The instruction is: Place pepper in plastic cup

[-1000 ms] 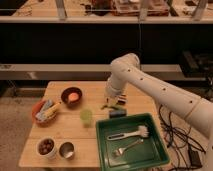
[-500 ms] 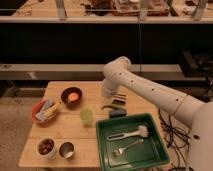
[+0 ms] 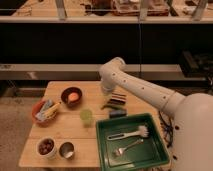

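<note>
The slim, curved dark green pepper (image 3: 109, 106) lies on the wooden table (image 3: 60, 129) near its middle, just under the white gripper (image 3: 117, 99). I cannot tell how far the gripper is open, but it does not grip the pepper. The round, translucent plastic cup (image 3: 86, 116) stands just left of the pepper, beside the glossy green tray (image 3: 150, 150). Since a second ago the white arm's bend has swung left.
</note>
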Robot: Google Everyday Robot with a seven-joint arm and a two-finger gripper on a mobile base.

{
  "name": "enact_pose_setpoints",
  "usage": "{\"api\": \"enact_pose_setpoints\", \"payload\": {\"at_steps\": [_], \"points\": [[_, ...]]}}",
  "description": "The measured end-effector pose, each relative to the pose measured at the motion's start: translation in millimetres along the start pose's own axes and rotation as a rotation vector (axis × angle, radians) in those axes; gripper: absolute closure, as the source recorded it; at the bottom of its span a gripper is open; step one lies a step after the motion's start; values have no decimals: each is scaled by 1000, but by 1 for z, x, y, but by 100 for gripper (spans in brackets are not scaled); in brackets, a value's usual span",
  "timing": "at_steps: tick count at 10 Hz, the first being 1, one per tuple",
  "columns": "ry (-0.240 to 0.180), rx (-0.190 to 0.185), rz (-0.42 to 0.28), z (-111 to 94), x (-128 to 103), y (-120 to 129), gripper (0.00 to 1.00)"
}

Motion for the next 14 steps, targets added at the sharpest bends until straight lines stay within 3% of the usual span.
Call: {"api": "enact_pose_setpoints", "payload": {"at_steps": [5,7,14], "points": [[44,-36,35,43,28,3,50],[54,-47,41,48,37,4,50],[20,-98,-34,58,24,22,50]]}}
